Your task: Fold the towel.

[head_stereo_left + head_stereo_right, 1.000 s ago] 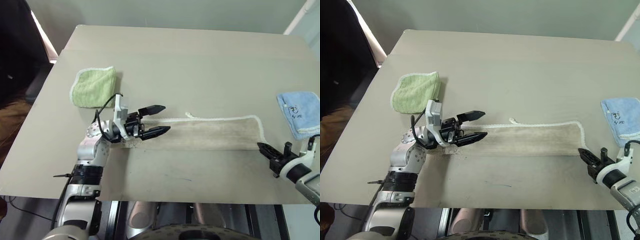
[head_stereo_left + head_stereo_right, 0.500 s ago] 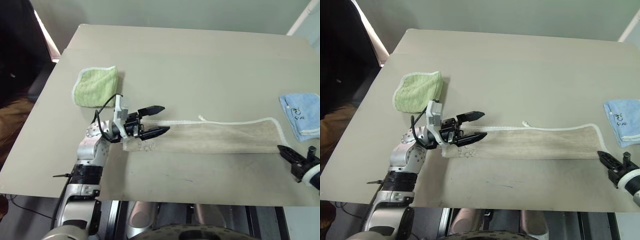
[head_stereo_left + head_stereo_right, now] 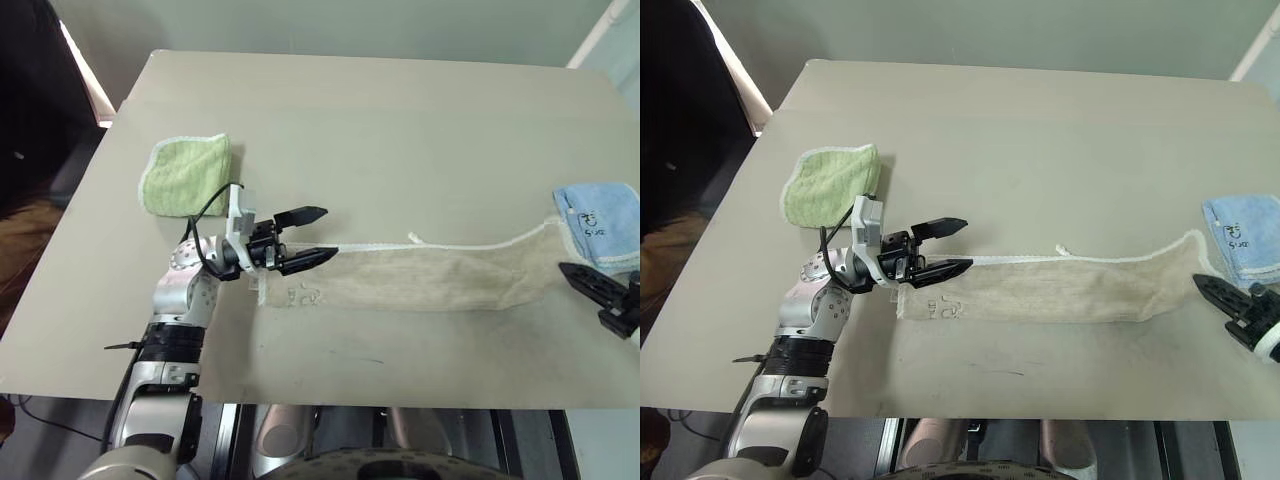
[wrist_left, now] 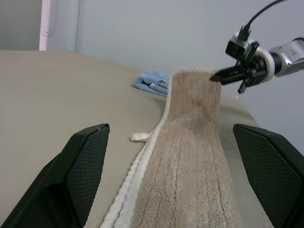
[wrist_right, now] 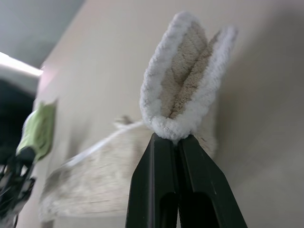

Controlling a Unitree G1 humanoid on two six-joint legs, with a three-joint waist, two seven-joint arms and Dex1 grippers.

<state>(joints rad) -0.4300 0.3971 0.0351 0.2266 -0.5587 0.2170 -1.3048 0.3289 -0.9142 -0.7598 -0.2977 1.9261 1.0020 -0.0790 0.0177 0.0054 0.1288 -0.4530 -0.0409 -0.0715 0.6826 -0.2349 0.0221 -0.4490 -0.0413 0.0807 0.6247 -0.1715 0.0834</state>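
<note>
Towel (image 3: 420,280), long and beige with white corded edging, lies stretched across the middle of the desk (image 3: 400,130), running from beside the left gripper (image 3: 318,236) to the right gripper (image 3: 572,272). The right gripper is closed tight on the towel's right end, pinching the edging so that the cloth bunches into a small upright fold above the fingers (image 5: 164,190); that end is raised off the desk while the rest lies flat. The left gripper is spread wide and holds nothing, its fingers hovering just over the towel's left end. A green cloth (image 3: 185,175) sits at the far left and a blue cloth (image 3: 600,225) at the far right, just beside the raised end.

Step in hand, as judged: carrying the right end over toward the left to halve the towel. To do it well, the lifted end should travel high enough to clear the flat part, staying in line with the long axis so the corded edges meet. The left gripper could press or hold the left end to stop it sliding. The pinch is narrow, so the far corner may droop. Keep clear of the blue cloth.
</note>
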